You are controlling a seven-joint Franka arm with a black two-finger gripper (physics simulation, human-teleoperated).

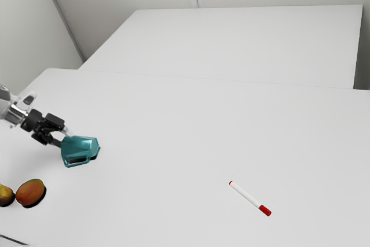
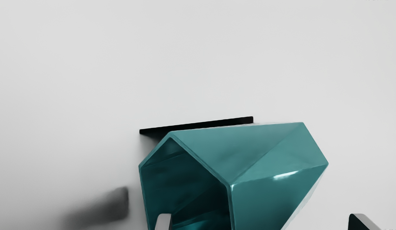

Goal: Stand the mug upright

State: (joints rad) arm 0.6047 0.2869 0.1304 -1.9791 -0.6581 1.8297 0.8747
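My gripper [image 1: 62, 137] is at the exterior view's left, right beside the teal mug [image 1: 81, 148], which lies on its side with its handle toward the exterior view's bottom. In the wrist view the faceted mug [image 2: 262, 159] has its mouth facing one finger. The fingers of the gripper [image 2: 260, 222] stand wide apart; one tip overlaps the dark opening of the mug, the other is well off its outer wall. Whether the first finger is inside the mouth or above it, I cannot tell.
On the white table [image 1: 173, 143], an orange-green fruit [image 1: 31, 192] and a yellowish fruit [image 1: 5, 195] lie close to the mug. A white marker with red ends [image 1: 248, 197] is farther toward the exterior view's right.
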